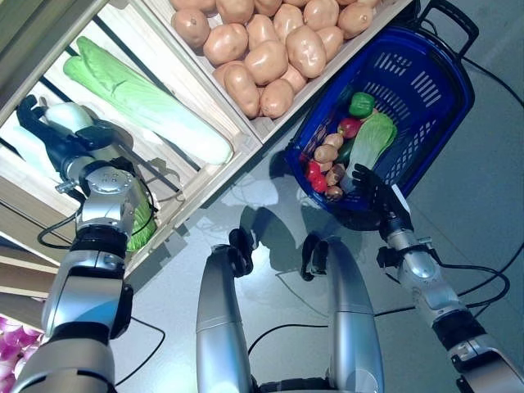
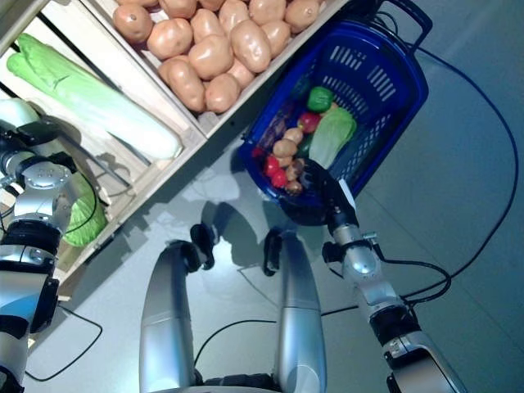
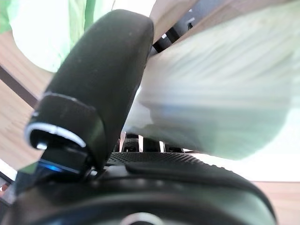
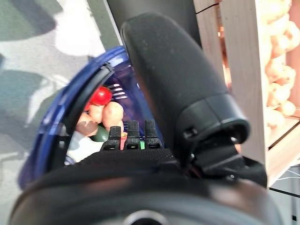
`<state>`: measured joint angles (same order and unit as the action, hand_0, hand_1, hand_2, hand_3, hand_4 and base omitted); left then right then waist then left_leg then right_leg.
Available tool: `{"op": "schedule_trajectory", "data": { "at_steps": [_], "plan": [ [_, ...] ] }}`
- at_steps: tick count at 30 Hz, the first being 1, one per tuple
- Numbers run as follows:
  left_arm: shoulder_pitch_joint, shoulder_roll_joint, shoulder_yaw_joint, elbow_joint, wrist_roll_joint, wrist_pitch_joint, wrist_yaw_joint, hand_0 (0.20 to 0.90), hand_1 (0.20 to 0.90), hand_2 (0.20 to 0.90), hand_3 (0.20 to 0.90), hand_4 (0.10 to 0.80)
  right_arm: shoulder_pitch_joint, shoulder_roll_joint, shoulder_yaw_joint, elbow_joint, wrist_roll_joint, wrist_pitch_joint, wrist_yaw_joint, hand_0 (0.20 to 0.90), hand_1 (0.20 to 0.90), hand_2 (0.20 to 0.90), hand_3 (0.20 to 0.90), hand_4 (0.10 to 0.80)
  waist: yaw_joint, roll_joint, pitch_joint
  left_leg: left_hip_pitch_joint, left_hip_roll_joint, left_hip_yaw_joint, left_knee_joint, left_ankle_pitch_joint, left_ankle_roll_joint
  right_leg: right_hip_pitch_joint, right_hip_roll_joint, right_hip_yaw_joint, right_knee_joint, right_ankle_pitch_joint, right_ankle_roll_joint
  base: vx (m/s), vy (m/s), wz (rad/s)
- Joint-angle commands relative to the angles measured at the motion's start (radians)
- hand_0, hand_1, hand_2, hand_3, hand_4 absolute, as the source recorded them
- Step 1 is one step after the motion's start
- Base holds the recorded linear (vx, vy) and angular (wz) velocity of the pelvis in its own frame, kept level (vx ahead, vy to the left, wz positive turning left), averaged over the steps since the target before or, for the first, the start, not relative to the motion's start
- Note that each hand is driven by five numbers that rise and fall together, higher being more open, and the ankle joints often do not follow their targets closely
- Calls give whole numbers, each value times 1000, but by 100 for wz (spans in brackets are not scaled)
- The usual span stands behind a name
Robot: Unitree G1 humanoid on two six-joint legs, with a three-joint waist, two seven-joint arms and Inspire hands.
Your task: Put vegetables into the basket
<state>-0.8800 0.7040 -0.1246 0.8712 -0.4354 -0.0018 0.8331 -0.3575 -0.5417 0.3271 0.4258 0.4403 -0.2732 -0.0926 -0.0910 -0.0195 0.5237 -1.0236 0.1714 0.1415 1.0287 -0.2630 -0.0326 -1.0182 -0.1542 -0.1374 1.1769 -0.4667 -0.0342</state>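
The blue plastic basket (image 1: 426, 82) stands on the floor beside the wooden stand. In it lie a green pepper (image 1: 361, 103), a pale leafy cabbage (image 1: 372, 139), small red tomatoes (image 1: 315, 176) and brown round vegetables (image 1: 326, 153). My right hand (image 1: 377, 192) is at the basket's near rim (image 4: 51, 126) with straight fingers and holds nothing. My left hand (image 1: 57, 143) is inside the stand's left crate, with fingers and thumb (image 3: 98, 84) open round a white and pale green leafy vegetable (image 1: 70, 115), which also shows in the left wrist view (image 3: 220, 93).
The wooden stand (image 1: 214, 176) runs across the upper left, its front edge close to the basket. A long green cabbage (image 1: 147, 98) lies in the crate right beside my left hand. The basket's black handle (image 1: 450, 16) sticks out on its far side. Grey floor lies to the right.
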Motion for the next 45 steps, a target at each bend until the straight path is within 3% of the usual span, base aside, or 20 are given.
{"op": "schedule_trajectory", "data": {
  "at_steps": [1, 8, 17, 27, 33, 37, 39, 41, 45],
  "plan": [
    [3, -15, -13, 24, -73, 3, -128, 300, 300, 300, 300, 400, -8, 0, -27, -120, 28, -76, -46, 900, 900, 900, 900, 800, -36, -19, -4, 96, -40, 85, 1, -143, 54, 41, 2, 4, -130, 106, 22, 0, 0, 0],
    [22, -11, -3, 11, -87, -14, -150, 300, 300, 300, 300, 400, 0, 14, -22, -128, 25, -82, -40, 900, 900, 900, 900, 800, -38, -15, -4, 201, -40, 104, -68, -128, 48, 136, 6, 9, -183, 113, 27, 0, 0, 0],
    [120, -13, 18, -63, -8, -55, -211, 300, 300, 300, 300, 400, 43, 43, -31, -128, 34, -97, -11, 900, 900, 900, 900, 800, -30, -10, -4, 448, -62, 107, -205, -91, 46, 372, -2, 1, -296, 131, 30, 10, -14, -1],
    [347, -32, 59, -283, 114, -180, -335, 300, 300, 300, 300, 400, 178, 136, -54, -173, 14, -160, 11, 900, 900, 900, 900, 800, 9, 22, -132, 780, -127, 82, -440, -38, 61, 725, -28, -51, -518, 157, 45, 75, -37, 2],
    [441, -40, 96, -385, 132, -223, -410, 300, 300, 300, 300, 400, 224, 161, -49, -183, 2, -178, 42, 900, 900, 900, 900, 800, 26, 39, -215, 929, -146, 72, -553, -16, 57, 901, -21, -81, -652, 167, 44, 97, -51, 7],
    [484, -37, 121, -442, 123, -275, -469, 300, 300, 300, 300, 400, 251, 162, -48, -201, 11, -153, 103, 900, 900, 900, 900, 800, 32, 53, -276, 1038, -158, 67, -688, 31, 47, 1023, -2, -101, -798, 199, 44, 97, -56, 4],
    [490, -18, 135, -482, 158, -327, -487, 300, 300, 300, 300, 400, 258, 155, -49, -216, 86, -113, 201, 900, 900, 900, 900, 800, 35, 55, -302, 1069, -163, 63, -747, 55, 42, 1057, 7, -106, -857, 218, 48, 26, -74, 11],
    [493, 4, 152, -525, 114, -370, -527, 300, 300, 300, 300, 400, 266, 149, -51, -236, 214, -35, 398, 900, 900, 900, 900, 800, 38, 55, -324, 1098, -166, 56, -806, 81, 36, 1092, 18, -114, -918, 243, 53, 13, -84, 10],
    [463, 17, 157, -584, -16, -415, -646, 300, 300, 300, 300, 400, 256, 133, -59, -258, 337, 79, 535, 900, 900, 900, 900, 800, 44, 52, -367, 1144, -170, 42, -910, 125, 25, 1143, 39, -122, -1022, 288, 60, -11, -78, 17]
  ]
}}
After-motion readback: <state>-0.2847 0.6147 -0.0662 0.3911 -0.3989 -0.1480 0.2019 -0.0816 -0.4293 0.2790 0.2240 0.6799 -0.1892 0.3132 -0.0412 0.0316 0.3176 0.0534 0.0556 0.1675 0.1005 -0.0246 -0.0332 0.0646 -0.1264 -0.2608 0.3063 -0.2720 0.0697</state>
